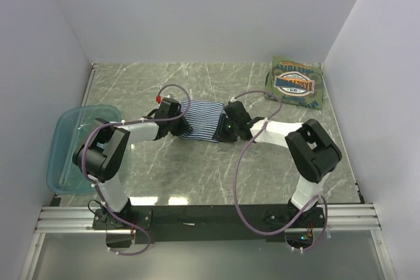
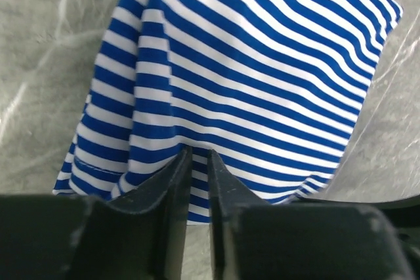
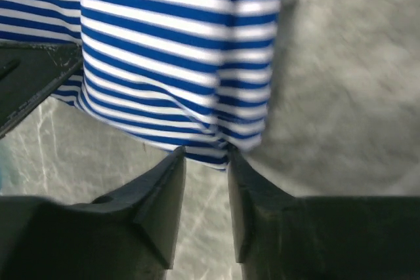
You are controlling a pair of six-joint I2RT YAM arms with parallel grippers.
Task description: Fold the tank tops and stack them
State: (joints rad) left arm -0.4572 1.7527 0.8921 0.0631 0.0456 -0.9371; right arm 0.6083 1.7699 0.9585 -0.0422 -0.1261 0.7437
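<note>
The navy-and-white striped tank top (image 1: 202, 120) lies folded into a small rectangle at the table's middle. My left gripper (image 1: 177, 112) is at its left end. In the left wrist view its jaws (image 2: 197, 155) are nearly together over the striped cloth (image 2: 249, 63), and creases run to the tips. My right gripper (image 1: 230, 124) is at its right end. Its jaws (image 3: 207, 157) are parted at a corner of the striped cloth (image 3: 170, 50). The olive-green top (image 1: 295, 83) with the oval graphic lies folded at the back right. The teal-blue top is not in view.
A translucent teal plastic tub (image 1: 65, 162) stands at the left edge, beside the left arm. White walls close in the left, back and right sides. The table is grey marble (image 1: 197, 175).
</note>
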